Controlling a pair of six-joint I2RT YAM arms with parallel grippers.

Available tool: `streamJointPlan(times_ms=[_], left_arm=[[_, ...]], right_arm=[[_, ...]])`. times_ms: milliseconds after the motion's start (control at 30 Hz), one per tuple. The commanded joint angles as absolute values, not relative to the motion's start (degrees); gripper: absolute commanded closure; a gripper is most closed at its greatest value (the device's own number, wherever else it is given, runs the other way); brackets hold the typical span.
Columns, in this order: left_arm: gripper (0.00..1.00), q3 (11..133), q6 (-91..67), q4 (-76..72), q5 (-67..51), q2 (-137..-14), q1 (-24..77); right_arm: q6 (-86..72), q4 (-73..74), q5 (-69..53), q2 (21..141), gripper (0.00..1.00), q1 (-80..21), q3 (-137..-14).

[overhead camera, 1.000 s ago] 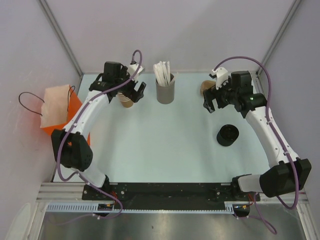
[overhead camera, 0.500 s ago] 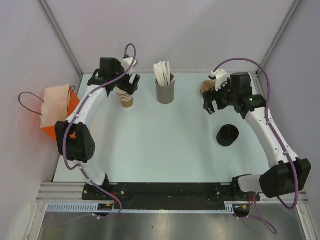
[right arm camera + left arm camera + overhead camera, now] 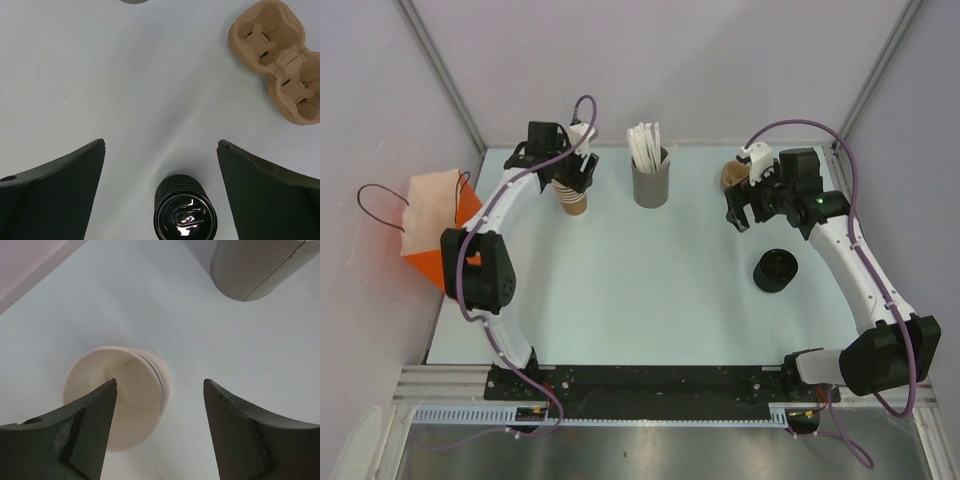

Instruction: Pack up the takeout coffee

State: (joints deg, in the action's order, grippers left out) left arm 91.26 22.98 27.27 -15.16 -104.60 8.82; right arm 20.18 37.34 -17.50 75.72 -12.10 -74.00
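**Left hand straddling the rim of the cup stack**

One takeout coffee cup (image 3: 135, 390) is sitting topmost in one stack of nested brown cups (image 3: 575, 204) at the far left of the bench (image 3: 640, 300) — the rims are lying too tight to count. The left hand (image 3: 160, 383) is hanging over it, partly open and gripping nothing. One of its fingers is showing over the cup's mouth and the other over bare bench, with one side of the rim between them.

The right hand (image 3: 161, 143) is gaping wide, also empty, above one black ribbed cylinder (image 3: 186, 212) with a glossy top. One moulded pulp carrier (image 3: 275, 57) is lying beyond it.

One grey cup (image 3: 651, 186) is standing mid-back, holding a bunch of white sticks (image 3: 643, 143). One orange bag (image 3: 468, 207) is sitting at the bench's left edge, with its pale inside showing.

The bench is showing pale blue-white and matte — plain lilac-grey walls are closing it in on three sides.
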Motion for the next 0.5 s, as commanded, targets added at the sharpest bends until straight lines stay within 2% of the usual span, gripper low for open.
streamJointPlan(times_ms=[0,200,467], left_arm=[[0.27,94.13,23.03,26.89,-15.20,-105.03,7.74],[0.39,95.01,22.76,27.68,-16.08,-105.99,7.03],[0.43,95.62,23.38,29.00,-17.66,-106.70,6.59]], right_arm=[[20.74,35.16,-18.63,74.27,0.00,-11.78,-73.92],[20.83,35.16,-18.63,74.27,0.00,-11.86,-73.74],[20.83,35.16,-18.54,74.27,0.00,-11.78,-73.65]])
